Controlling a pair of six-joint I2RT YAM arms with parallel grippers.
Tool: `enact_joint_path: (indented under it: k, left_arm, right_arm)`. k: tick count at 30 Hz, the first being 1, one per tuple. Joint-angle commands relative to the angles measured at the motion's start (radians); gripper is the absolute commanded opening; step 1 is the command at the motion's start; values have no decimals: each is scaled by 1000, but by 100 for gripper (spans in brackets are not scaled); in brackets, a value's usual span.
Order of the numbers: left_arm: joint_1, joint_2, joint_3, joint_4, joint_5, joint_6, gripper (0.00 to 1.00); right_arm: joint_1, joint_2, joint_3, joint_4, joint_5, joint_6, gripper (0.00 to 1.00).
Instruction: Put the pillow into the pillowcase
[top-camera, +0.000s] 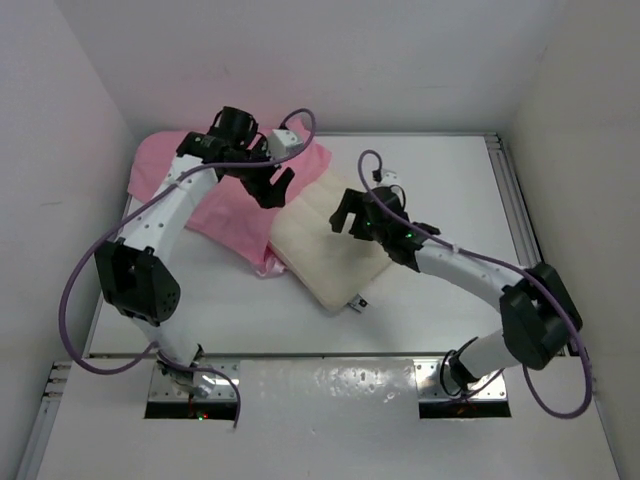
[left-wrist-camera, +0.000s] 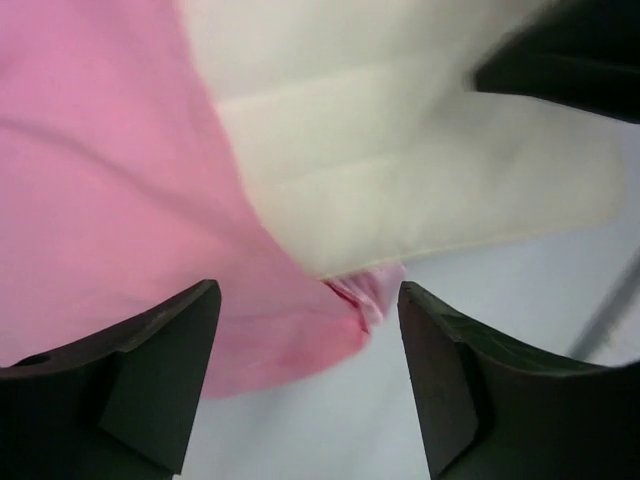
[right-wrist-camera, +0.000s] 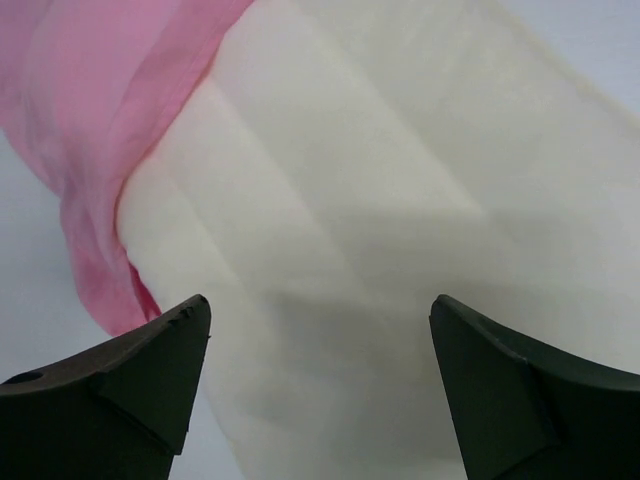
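Note:
The pink satin pillowcase (top-camera: 225, 200) lies crumpled at the table's back left. The cream pillow (top-camera: 325, 250) lies slantwise in the middle, its far-left side meeting the pink cloth; a pink corner (top-camera: 268, 265) pokes out beside it. My left gripper (top-camera: 272, 185) hovers open over that seam. In the left wrist view the left gripper (left-wrist-camera: 308, 290) holds nothing, with the pillowcase (left-wrist-camera: 110, 200) and pillow (left-wrist-camera: 400, 170) below. My right gripper (top-camera: 350, 215) stands open above the pillow; in the right wrist view the right gripper (right-wrist-camera: 320, 300) is empty over the pillow (right-wrist-camera: 380, 200), pillowcase (right-wrist-camera: 110, 90) at left.
White walls close in the table on the left, back and right. An aluminium rail (top-camera: 505, 190) runs along the right edge. A small white tag (top-camera: 358, 302) sticks out at the pillow's near corner. Purple cables loop around both arms.

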Motion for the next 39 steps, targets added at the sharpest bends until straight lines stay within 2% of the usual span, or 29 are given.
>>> enact_joint_path:
  k: [1, 2, 6, 9, 12, 14, 15, 17, 18, 19, 21, 22, 23, 24, 26, 27, 29, 30, 32, 33, 36, 37, 39]
  left_arm:
    - [-53, 72, -22, 308, -188, -182, 71]
    - [-70, 106, -3, 370, -278, -238, 72]
    - [-102, 286, 98, 438, -397, -295, 79]
    - [-140, 401, 184, 507, -498, -306, 84]
    - [-162, 500, 230, 573, -676, -300, 81]
    - [-162, 519, 246, 593, -712, -299, 70]
    - [-162, 524, 246, 595, -717, -302, 51]
    - [-165, 518, 238, 587, -653, -300, 26]
    - [-167, 503, 235, 581, -622, -300, 6]
    - [-177, 492, 232, 571, -594, -308, 0]
    - [-193, 450, 223, 543, -508, -300, 0]
    - [-212, 437, 206, 538, -465, -295, 0]
    - [-231, 405, 198, 532, -426, -286, 0]
    - [-248, 389, 192, 526, -410, -259, 0]
    - [-301, 381, 238, 457, -367, -228, 0]
    - [-318, 384, 266, 428, -349, -211, 0]
    - [-346, 389, 351, 354, -286, -202, 0]
    - [-352, 393, 379, 312, -238, -199, 0]
    - [-354, 395, 425, 285, -210, -199, 0]
    - [-354, 398, 462, 273, -216, -206, 0]
    - [-354, 403, 478, 264, -242, -182, 0]
    - [-354, 406, 476, 262, -262, -179, 0]
    - [-355, 406, 478, 251, -259, -165, 0]
  right_arm:
    - [-55, -117, -20, -118, 81, 49, 90]
    - [-84, -154, -32, -173, 91, 78, 91]
    - [-138, -255, -121, -224, 128, 172, 97]
    - [-166, -332, -260, -171, 116, 282, 99]
    - [-186, -358, -390, -63, 82, 368, 99]
    - [-186, -340, -443, 44, 55, 383, 99]
    - [-186, -294, -448, 70, 41, 380, 99]
    - [-186, -227, -439, 141, -12, 347, 99]
    - [-187, -191, -425, 155, -33, 334, 99]
    - [-187, -118, -401, 188, -68, 322, 99]
    - [-189, -28, -385, 241, -100, 313, 97]
    - [-195, -3, -376, 312, -115, 311, 92]
    - [-198, 17, -373, 357, -154, 310, 83]
    - [-198, 34, -369, 391, -166, 307, 59]
    - [-200, 70, -329, 442, -213, 276, 31]
    - [-200, 76, -304, 440, -218, 221, 0]
    - [-187, 62, -217, 350, -238, 152, 0]
    - [-161, 21, -168, 280, -228, 62, 0]
    - [-131, -43, -155, 259, -179, -33, 0]
    - [-93, -82, -183, 305, -128, -125, 0]
    - [-40, -243, -307, 434, -99, -242, 0]
    - [-34, -280, -339, 522, -103, -258, 0]
    - [-22, -370, -406, 587, -90, -273, 0]
